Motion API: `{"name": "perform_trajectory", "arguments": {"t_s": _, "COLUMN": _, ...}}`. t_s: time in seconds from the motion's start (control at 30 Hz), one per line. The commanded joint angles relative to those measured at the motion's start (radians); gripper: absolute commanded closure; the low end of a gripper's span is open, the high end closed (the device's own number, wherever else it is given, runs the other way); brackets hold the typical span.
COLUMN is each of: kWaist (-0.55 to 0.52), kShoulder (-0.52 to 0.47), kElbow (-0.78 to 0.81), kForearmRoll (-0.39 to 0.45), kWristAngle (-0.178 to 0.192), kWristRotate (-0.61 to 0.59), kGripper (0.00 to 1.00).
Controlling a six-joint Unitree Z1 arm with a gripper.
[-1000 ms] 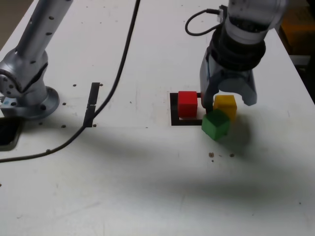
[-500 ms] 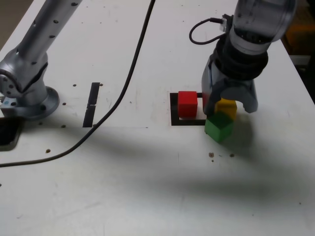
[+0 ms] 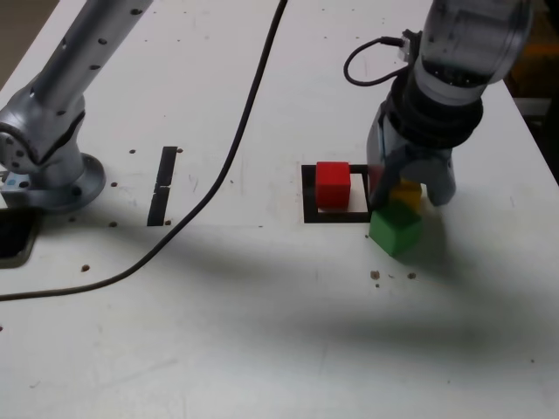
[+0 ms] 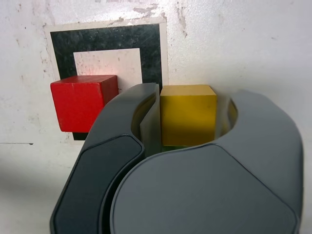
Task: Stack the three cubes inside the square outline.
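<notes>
Yellow cube (image 4: pixel 187 113) half-hidden between tool (image 4: pixel 190 122) jaws

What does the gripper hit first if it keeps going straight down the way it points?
The yellow cube: it already sits between the jaws of the gripper, which points down at the table. Below that is the tabletop. The green cube lies just in front of the yellow one; whether a jaw would clip it is unclear.

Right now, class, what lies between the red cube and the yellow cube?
In the wrist view, one dark gripper finger stands between the red cube and the yellow cube, against the yellow one's side.
</notes>
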Motion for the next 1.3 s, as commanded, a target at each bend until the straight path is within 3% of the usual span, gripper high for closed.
{"name": "perform_trajectory", "arguments": {"t_s": 0.0, "kWaist": 0.001, "kShoulder": 0.003, "kElbow": -0.005, "kForearmRoll": -0.005, "kWristAngle": 0.004, "kWristRotate": 0.005, "kGripper": 0.59}}
{"name": "perform_trajectory", "arguments": {"t_s": 0.37, "kWaist": 0.001, "kShoulder": 0.001, "kElbow": -0.021, "kForearmRoll": -0.026, "kWristAngle": 0.02, "kWristRotate": 0.017, "kGripper": 0.8}}
{"name": "perform_trajectory", "arguments": {"t_s": 0.67, "kWaist": 0.001, "kShoulder": -0.014, "kElbow": -0.031, "kForearmRoll": -0.015, "kWristAngle": 0.029, "kWristRotate": 0.017, "kGripper": 0.81}}
{"name": "perform_trajectory", "arguments": {"t_s": 0.87, "kWaist": 0.001, "kShoulder": -0.102, "kElbow": -0.053, "kForearmRoll": 0.057, "kWristAngle": 0.06, "kWristRotate": 0.017, "kGripper": 0.81}}
{"name": "perform_trajectory", "arguments": {"t_s": 1.27, "kWaist": -0.003, "kShoulder": -0.219, "kElbow": -0.081, "kForearmRoll": 0.177, "kWristAngle": 0.073, "kWristRotate": 0.028, "kGripper": 0.81}}
